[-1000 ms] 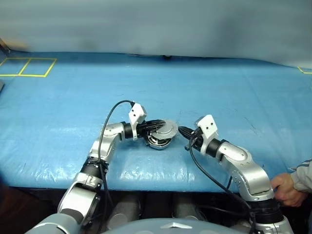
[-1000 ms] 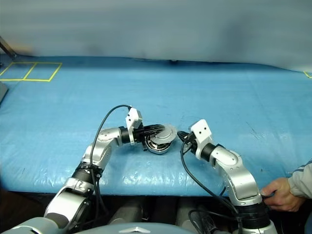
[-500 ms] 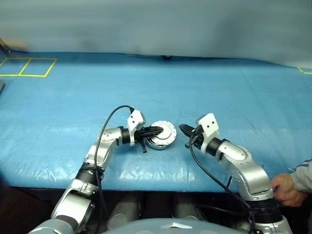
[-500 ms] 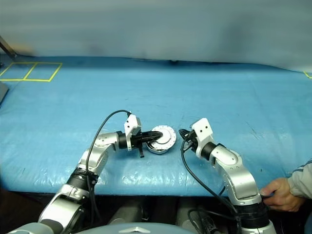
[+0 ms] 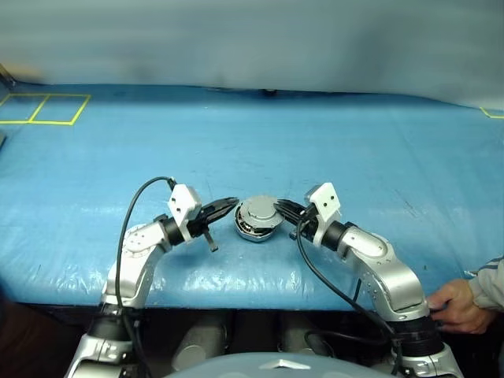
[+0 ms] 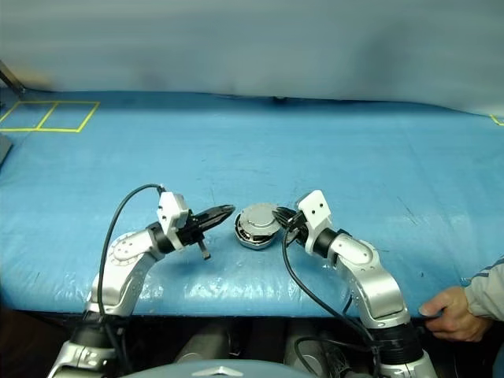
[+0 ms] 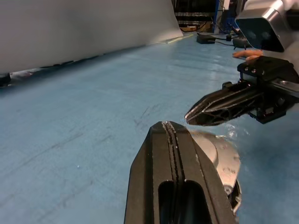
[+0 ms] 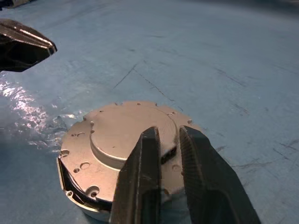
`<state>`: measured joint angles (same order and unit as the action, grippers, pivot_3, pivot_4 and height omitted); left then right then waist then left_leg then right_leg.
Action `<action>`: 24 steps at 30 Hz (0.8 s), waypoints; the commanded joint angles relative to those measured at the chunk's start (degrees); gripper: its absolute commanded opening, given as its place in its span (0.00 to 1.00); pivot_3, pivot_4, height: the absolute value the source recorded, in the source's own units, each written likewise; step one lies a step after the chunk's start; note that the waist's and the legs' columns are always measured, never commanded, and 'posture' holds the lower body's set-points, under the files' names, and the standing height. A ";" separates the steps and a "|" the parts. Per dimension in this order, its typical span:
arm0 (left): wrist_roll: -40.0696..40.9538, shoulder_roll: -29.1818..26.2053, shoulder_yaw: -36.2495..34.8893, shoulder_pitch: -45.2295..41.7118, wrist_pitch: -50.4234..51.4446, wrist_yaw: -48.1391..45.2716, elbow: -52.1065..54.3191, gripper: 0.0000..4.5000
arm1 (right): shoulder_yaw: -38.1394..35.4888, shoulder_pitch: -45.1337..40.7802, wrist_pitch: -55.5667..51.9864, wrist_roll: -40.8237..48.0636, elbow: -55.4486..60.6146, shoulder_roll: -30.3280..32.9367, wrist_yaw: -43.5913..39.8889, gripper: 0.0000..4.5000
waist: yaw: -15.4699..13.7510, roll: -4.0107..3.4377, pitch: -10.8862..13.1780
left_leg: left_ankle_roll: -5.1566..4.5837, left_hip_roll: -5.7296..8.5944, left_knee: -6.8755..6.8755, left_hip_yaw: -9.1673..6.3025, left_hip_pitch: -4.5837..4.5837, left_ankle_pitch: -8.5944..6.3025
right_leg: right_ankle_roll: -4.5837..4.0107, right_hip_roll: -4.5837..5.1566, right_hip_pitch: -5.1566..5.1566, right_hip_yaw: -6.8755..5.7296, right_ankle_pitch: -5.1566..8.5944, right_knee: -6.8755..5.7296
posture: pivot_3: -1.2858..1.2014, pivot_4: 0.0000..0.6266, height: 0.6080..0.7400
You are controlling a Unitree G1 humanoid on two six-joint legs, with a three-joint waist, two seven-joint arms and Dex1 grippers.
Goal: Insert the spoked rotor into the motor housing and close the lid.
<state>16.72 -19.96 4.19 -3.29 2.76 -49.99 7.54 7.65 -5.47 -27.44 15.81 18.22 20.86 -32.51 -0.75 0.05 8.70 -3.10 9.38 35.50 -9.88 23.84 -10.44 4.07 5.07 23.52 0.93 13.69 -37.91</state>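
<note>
The motor housing sits on the blue mat near the front edge. The lid lies flat on top of it, plain silver face up, also seen as the lid. The spoked rotor is partly visible below the lid's edge. My left gripper hangs just left of the housing, shut and empty, a small gap away from it; its fingers are pressed together. My right gripper is at the housing's right edge, and its fingers stand slightly apart over the lid's rim with nothing between them.
A person's hand rests at the table's front edge on the far right, near my right arm. Yellow tape squares mark the mat at the far left. The blue mat stretches back to a grey wall.
The lid has gone from tilted up to lying flat on the housing. My left gripper has drawn back to the left, off the lid. My right gripper has edged closer and parted its fingers a little.
</note>
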 commanded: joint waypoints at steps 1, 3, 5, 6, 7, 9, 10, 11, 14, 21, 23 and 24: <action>-1.92 -1.35 0.20 3.12 -2.79 1.52 3.96 0.00 | 1.64 -1.80 2.32 -1.01 0.39 -0.53 -0.47 0.43 | -0.12 0.00 0.00 | 0.00 -0.01 0.00 0.00 -0.01 0.00 | -0.01 0.00 -0.01 -0.01 0.00 -0.01 | 0.52 0.24 1.00; -1.39 -1.00 0.07 4.40 -3.33 2.18 3.91 0.00 | 2.43 -2.50 2.83 -1.93 -0.12 -0.53 -0.35 0.57 | -0.20 0.00 0.00 | 0.00 0.00 0.00 0.00 -0.01 0.00 | -0.01 0.01 -0.02 -0.01 0.01 -0.01 | 0.52 0.24 1.00; -1.35 -0.74 0.01 5.16 -4.79 2.48 3.28 0.00 | 2.87 -2.97 2.87 -2.12 -0.36 -0.76 -0.45 0.72 | -0.23 0.00 0.00 | 0.00 0.00 0.02 0.00 0.00 0.00 | 0.00 0.00 -0.03 -0.01 0.01 0.00 | 0.52 0.24 1.00; -1.03 -0.67 -0.06 5.37 -4.96 2.47 3.07 0.00 | 3.08 -3.15 2.75 -2.03 -0.43 -0.81 -0.68 0.79 | -0.28 0.00 0.00 | 0.00 0.00 0.02 0.00 0.00 0.00 | 0.00 0.00 -0.03 -0.01 0.01 0.00 | 0.52 0.24 1.00; -0.72 -0.69 -0.13 5.51 -5.06 2.39 2.80 0.00 | 3.28 -3.28 2.70 -2.00 -0.56 -0.84 -0.88 0.86 | -0.29 0.00 0.00 | 0.00 0.00 0.01 0.00 0.00 0.00 | 0.00 0.00 -0.02 -0.02 0.01 0.00 | 0.52 0.24 1.00; -1.13 -1.14 -0.19 5.63 -6.01 2.26 1.81 0.00 | 3.77 -3.48 2.27 -1.94 -0.73 -0.80 -1.32 0.99 | -0.24 0.00 0.00 | 0.00 -0.01 -0.01 0.00 0.00 0.00 | -0.02 0.00 -0.01 -0.02 0.02 0.00 | 0.52 0.24 1.00; -1.67 -1.60 -0.15 5.66 -6.63 2.00 0.72 0.00 | 3.87 -3.52 2.08 -1.78 -0.90 -0.96 -1.42 0.99 | -0.21 0.00 0.00 | 0.00 -0.01 -0.02 0.00 0.00 0.00 | -0.02 0.00 0.00 -0.02 0.02 0.00 | 0.52 0.24 1.00; -2.02 -1.94 -0.09 5.66 -7.09 1.82 -0.08 0.00 | 3.92 -3.55 1.96 -1.66 -1.02 -1.09 -1.49 0.99 | -0.14 -0.01 0.00 | 0.01 -0.01 -0.04 0.00 -0.01 0.00 | -0.03 0.01 0.00 -0.02 0.02 0.00 | 0.52 0.24 1.00; -2.08 -1.56 -0.34 5.43 -9.53 2.16 -1.96 0.00 | 4.12 -3.67 2.20 -1.99 -2.40 -1.36 -1.42 0.99 | -0.09 -0.01 -0.01 | 0.01 -0.01 -0.10 0.00 -0.03 0.01 | -0.04 0.00 0.02 -0.01 0.03 0.00 | 0.52 0.24 1.00; -3.24 -1.12 -0.45 4.67 -14.76 3.19 -5.96 0.00 | 5.34 -4.02 2.82 -3.51 -4.69 -1.80 -0.82 0.99 | -0.10 -0.01 -0.01 | 0.01 0.00 -0.11 0.00 -0.03 0.01 | -0.04 0.01 0.02 -0.02 0.03 0.02 | 0.52 0.24 1.00; -3.02 -1.21 -0.52 4.56 -15.61 3.08 -6.62 0.00 | 5.50 -4.07 2.93 -3.72 -5.01 -1.97 -0.84 0.99 | -0.08 -0.01 -0.01 | 0.01 0.00 -0.11 0.00 -0.03 0.01 | -0.04 0.01 0.02 -0.02 0.03 0.02 | 0.52 0.24 1.00; -3.03 -1.30 -0.55 4.50 -16.07 3.00 -7.00 0.00 | 5.58 -4.10 2.98 -3.87 -5.16 -2.07 -0.86 0.99 | -0.09 -0.01 -0.01 | 0.01 0.00 -0.11 0.00 -0.03 0.01 | -0.04 0.01 0.02 -0.02 0.03 0.02 | 0.52 0.24 1.00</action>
<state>13.56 -21.20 4.39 1.63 -11.45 -47.15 0.27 13.08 -8.61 -25.55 12.09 12.09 19.19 -33.42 -0.84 0.04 8.69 -3.09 9.38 35.39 -9.88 23.82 -10.43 4.03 5.08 23.53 0.92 13.72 -37.89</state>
